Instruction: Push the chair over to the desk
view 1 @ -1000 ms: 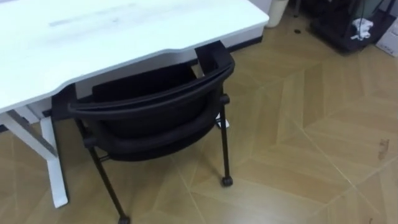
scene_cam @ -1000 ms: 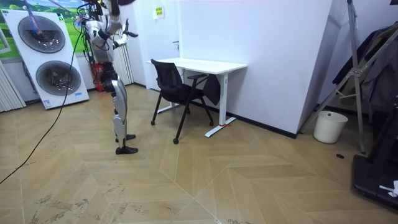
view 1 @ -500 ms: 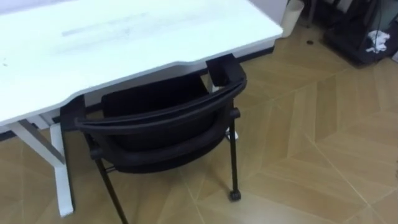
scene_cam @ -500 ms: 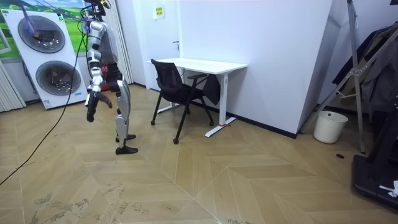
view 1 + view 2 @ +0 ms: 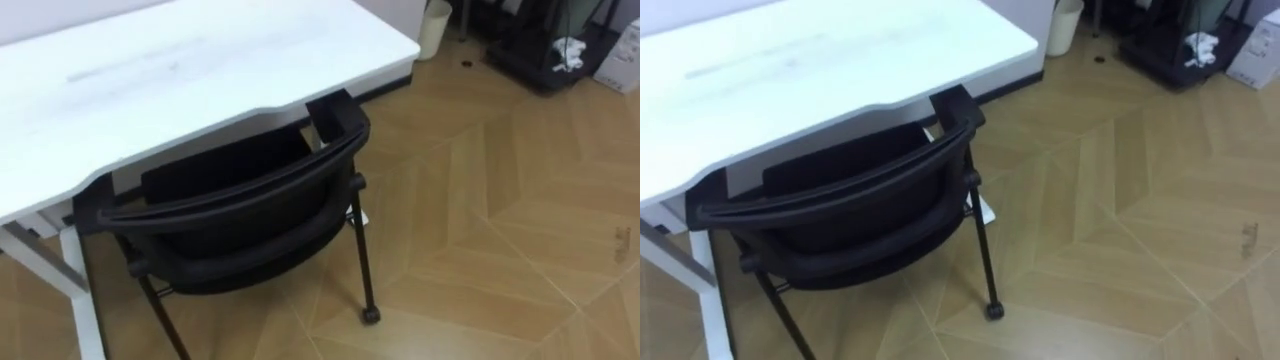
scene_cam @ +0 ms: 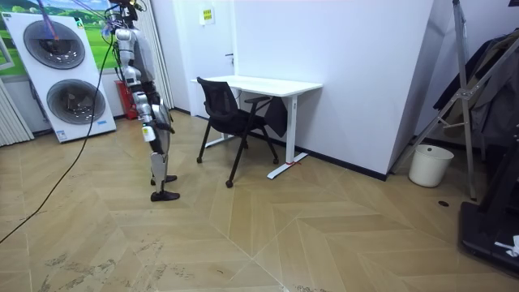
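The black mesh chair on castors had stayed tucked under the near edge of the white desk. The robot's hands had dropped beside its hips, too small to tell whether spread or curled. The push looked finished.

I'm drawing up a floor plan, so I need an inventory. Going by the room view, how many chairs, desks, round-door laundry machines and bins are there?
chair: 1
desk: 1
laundry machines: 2
bin: 1
Total: 5
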Robot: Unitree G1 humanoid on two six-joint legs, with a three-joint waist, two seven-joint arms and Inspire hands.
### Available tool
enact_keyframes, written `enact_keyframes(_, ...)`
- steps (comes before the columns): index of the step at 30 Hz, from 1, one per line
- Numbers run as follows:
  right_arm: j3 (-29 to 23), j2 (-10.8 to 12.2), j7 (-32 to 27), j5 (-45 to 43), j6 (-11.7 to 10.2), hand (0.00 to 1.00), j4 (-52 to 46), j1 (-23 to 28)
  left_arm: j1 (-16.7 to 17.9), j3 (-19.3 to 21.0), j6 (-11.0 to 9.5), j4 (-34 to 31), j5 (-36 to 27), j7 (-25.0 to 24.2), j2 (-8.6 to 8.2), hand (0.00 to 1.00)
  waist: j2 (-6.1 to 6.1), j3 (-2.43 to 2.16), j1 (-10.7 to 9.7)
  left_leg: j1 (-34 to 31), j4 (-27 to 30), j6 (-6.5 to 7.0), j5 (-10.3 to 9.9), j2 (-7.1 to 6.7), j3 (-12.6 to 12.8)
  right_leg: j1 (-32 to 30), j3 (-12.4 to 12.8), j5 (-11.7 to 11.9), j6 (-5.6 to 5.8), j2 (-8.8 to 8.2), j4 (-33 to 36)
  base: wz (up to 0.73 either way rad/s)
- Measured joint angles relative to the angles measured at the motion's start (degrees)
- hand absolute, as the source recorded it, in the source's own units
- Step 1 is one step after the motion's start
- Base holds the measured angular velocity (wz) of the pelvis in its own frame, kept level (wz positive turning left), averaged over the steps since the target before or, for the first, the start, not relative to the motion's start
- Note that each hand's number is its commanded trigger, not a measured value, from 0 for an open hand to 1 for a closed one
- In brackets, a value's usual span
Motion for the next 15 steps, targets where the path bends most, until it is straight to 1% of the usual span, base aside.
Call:
enact_keyframes(1,1.42,0.03,1.11,-1.64,-0.10,0.00,-0.74,-0.84,-0.86,-0.49,-0.01,-0.27,-0.69,-1.45,0.47,0.00,-0.04,0.17,-0.03,-0.04,-0.11,-0.01,0.00,0.08,0.19,-0.45,0.02,0.09,-0.11,0.05,-0.03,-0.11)
enact_keyframes(2,2.66,0.01,1.94,-2.68,-0.19,0.00,-0.82,-1.76,-1.74,-1.15,-0.02,-0.28,-1.02,-2.16,0.59,0.00,-0.18,0.72,0.13,-0.03,-0.13,0.00,0.00,0.07,0.27,-0.49,0.06,0.09,-0.11,0.06,-0.06,-0.08)
enact_keyframes(4,4.16,0.20,3.25,-4.23,-0.18,0.00,-0.86,-2.61,-2.33,-1.67,-0.02,-0.26,-1.43,-2.85,0.91,0.00,-0.36,1.12,0.30,-0.14,-0.12,0.00,0.00,0.07,0.22,-0.62,0.08,0.09,-0.11,0.06,-0.23,-0.05)
enact_keyframes(5,5.31,0.25,4.42,-4.68,-0.18,0.00,-0.88,-2.69,-2.42,-1.97,-0.02,-0.27,-1.80,-3.47,1.01,0.00,-0.35,1.10,0.30,-0.50,-0.12,-0.01,0.00,0.05,0.23,-0.88,0.05,0.09,-0.11,0.06,-0.46,0.00)
enact_keyframes(7,5.51,0.37,6.13,-5.06,-0.17,0.00,-0.44,-2.72,-2.73,-2.92,-0.08,-0.15,-1.91,-3.98,1.28,0.00,-0.30,1.09,0.31,-1.07,-0.10,-0.01,0.01,0.06,0.14,-1.32,0.00,0.14,-0.14,0.08,-0.63,0.00)
enact_keyframes(11,7.00,0.29,7.91,-6.06,-0.26,0.00,0.76,-2.57,-3.35,-3.75,-0.24,0.28,-2.01,-4.41,1.40,0.00,-0.40,1.08,0.49,-0.94,-0.10,-0.01,0.01,0.16,0.12,-1.31,0.17,0.22,-0.26,0.22,-0.63,-0.04)
enact_keyframes(15,7.69,0.40,9.24,-5.18,-0.60,0.00,1.21,-1.08,-3.37,-3.89,-0.43,0.31,-5.43,-6.44,1.68,0.00,-0.61,1.09,0.51,-0.80,-0.10,-0.01,0.01,0.19,0.31,-1.26,0.21,0.24,-0.30,0.22,-0.62,0.00)
